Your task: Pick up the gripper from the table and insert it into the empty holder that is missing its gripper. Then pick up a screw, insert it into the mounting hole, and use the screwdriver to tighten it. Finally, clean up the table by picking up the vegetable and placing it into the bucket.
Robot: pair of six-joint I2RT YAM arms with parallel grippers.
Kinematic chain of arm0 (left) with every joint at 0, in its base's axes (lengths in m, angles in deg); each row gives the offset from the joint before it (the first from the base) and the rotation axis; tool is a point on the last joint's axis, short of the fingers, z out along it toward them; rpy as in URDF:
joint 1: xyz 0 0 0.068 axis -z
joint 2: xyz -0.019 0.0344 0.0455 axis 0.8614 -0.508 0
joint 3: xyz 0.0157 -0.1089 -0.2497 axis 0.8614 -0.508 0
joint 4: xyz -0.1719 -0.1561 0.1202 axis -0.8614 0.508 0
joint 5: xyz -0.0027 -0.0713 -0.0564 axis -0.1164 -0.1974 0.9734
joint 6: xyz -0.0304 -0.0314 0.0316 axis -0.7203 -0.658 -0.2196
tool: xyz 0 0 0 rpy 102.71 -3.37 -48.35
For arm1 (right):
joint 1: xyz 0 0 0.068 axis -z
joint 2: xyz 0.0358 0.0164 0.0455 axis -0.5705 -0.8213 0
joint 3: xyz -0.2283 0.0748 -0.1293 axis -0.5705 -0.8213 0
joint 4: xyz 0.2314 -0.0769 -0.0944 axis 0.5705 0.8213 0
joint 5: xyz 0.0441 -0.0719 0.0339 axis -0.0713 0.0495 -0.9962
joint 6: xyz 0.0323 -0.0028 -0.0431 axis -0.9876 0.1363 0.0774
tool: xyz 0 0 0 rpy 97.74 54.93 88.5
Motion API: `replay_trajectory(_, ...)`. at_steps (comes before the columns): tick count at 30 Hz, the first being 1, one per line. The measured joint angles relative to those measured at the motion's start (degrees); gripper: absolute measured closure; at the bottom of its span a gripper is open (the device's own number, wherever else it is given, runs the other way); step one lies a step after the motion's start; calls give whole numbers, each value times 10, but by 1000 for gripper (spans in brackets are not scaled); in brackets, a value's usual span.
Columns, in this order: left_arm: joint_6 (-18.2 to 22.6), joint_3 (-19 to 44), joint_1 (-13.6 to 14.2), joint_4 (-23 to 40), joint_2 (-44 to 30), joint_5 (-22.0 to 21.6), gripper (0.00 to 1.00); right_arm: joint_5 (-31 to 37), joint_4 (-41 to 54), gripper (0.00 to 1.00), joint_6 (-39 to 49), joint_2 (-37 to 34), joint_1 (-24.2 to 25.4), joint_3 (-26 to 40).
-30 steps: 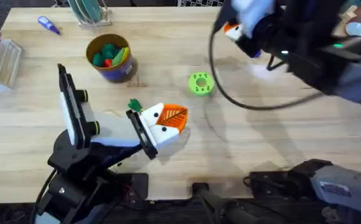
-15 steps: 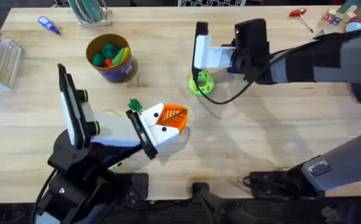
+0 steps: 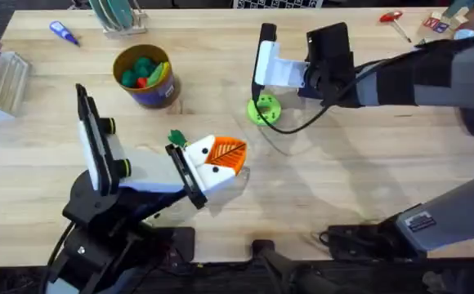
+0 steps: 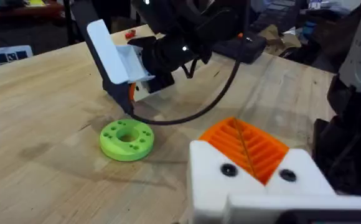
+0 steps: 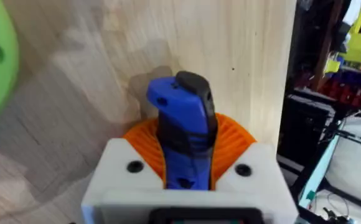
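Blue screwdriver (image 5: 182, 127) clamped in right hand (image 3: 261, 69), bit toward green disc (image 3: 262, 109) on desk (image 3: 351, 188) | step: keep driver upright, lower slowly, no side push | left hand (image 3: 212, 167): pads fully shut, nothing seen held | vegetable (image 3: 176, 138) just beside it, bucket (image 3: 145, 76) near.

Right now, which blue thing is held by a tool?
The thick blue driver, clamped in the right tool. The thin blue marker lies free near the table's far left corner.

green disc (image 3: 262, 110) mid-table (holes on top) | blue marker (image 3: 63, 33) far-left | red-handled tool (image 3: 394, 20) far-right
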Motion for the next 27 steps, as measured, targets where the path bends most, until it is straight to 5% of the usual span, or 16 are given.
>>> replay_trajectory(3, 0, 0, 0, 0, 0, 0, 995, 4, 1, 554, -25, 1, 0, 3)
replay_trajectory(6, 0, 0, 0, 0, 0, 0, 995, 13, 1, 169, -39, 7, 0, 9)
replay_trajectory(7, 0, 0, 0, 0, 0, 0, 995, 11, 9, 137, -44, 11, 0, 12)
replay_trajectory(19, 0, 0, 0, 0, 0, 0, 995, 2, 72, 121, -152, 37, -13, 14)
replay_trajectory(27, 0, 0, 0, 0, 0, -1, 995, -11, 203, 120, -361, 159, -16, 11)
